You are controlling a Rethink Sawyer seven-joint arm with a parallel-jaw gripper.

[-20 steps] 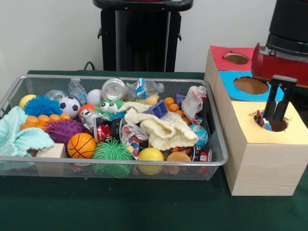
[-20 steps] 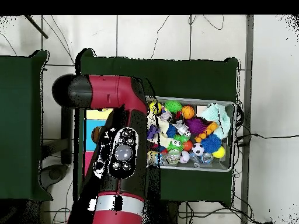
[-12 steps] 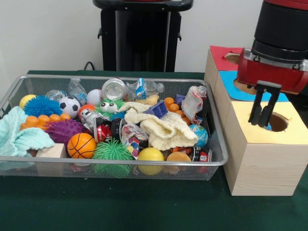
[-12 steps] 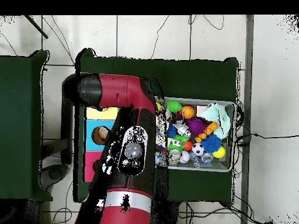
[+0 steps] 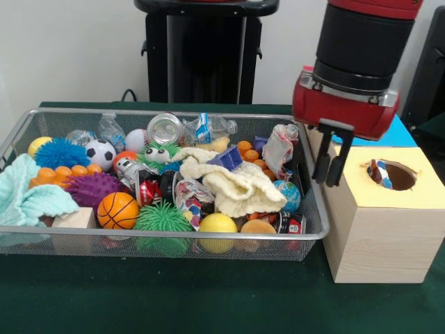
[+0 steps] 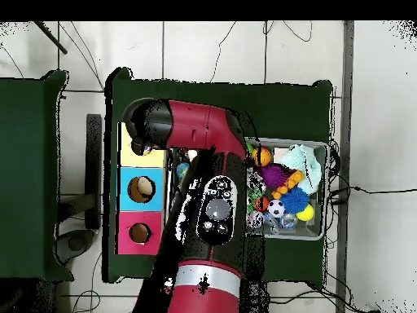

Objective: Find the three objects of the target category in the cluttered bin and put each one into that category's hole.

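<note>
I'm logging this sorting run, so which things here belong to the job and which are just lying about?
In the job: gripper; silver wire-mesh bin; pale wooden box, yellow-topped hole; colourful item lodged in that hole.
Lying about, seemingly: mint knitted cloth; orange toy basketball; dark green table cover.

A small toy (image 5: 376,172) sticks out of the round hole (image 5: 395,177) in the yellow-topped wooden box (image 5: 379,229).
</note>
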